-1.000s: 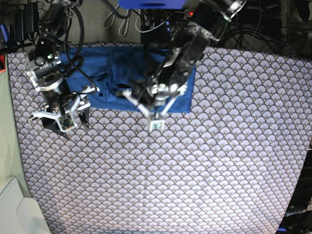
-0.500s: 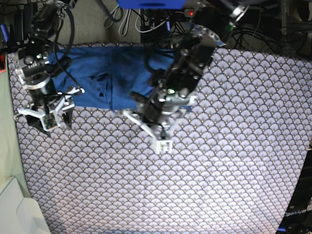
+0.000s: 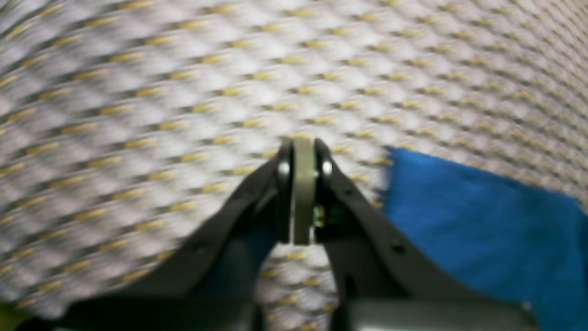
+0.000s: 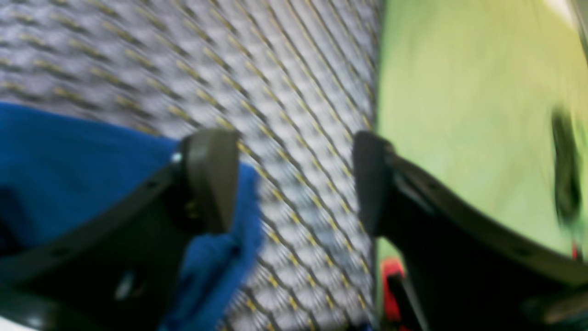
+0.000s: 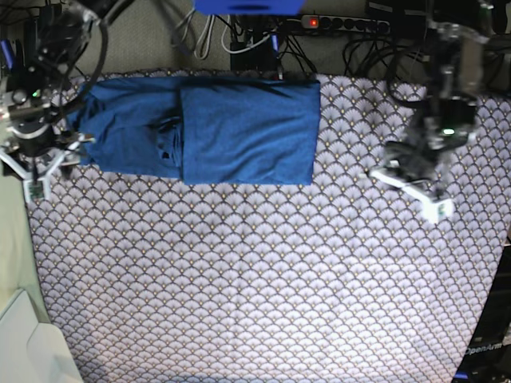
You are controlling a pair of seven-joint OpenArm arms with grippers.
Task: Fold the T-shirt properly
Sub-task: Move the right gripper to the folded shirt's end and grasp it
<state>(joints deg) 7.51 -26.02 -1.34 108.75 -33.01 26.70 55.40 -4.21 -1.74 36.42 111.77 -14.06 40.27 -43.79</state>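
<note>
You have the T-shirt (image 5: 231,132) lying flat at the far edge of the tablecloth (image 5: 263,279), its long axis running across the base view from side to side. One half is folded into a neat rectangle; the other half stretches out toward your right gripper (image 5: 36,171) as a looser, creased layer, with a bunched ridge where the two meet.

Your right gripper stands at that loose end, jaws spread wide with nothing between them. In its wrist view the blue cloth (image 4: 69,151) lies behind and beside one finger (image 4: 211,179), the other finger is mostly over the pale green surface beside the patterned cloth, and the gap between them shows only tablecloth. Whether the near finger touches the shirt you cannot tell through the blur.

Your left gripper (image 5: 415,187) sits well apart from the folded end, out over open tablecloth. Its pads (image 3: 303,193) are pressed together on nothing, and a blue corner of the shirt (image 3: 468,230) lies off to one side of them, clear of the tips.

The surface is a grey-white scallop-patterned cloth with small gold marks. Beyond the shirt you see cables and a power strip (image 5: 343,24); past the right gripper a pale green surface (image 4: 459,115) borders the cloth.
</note>
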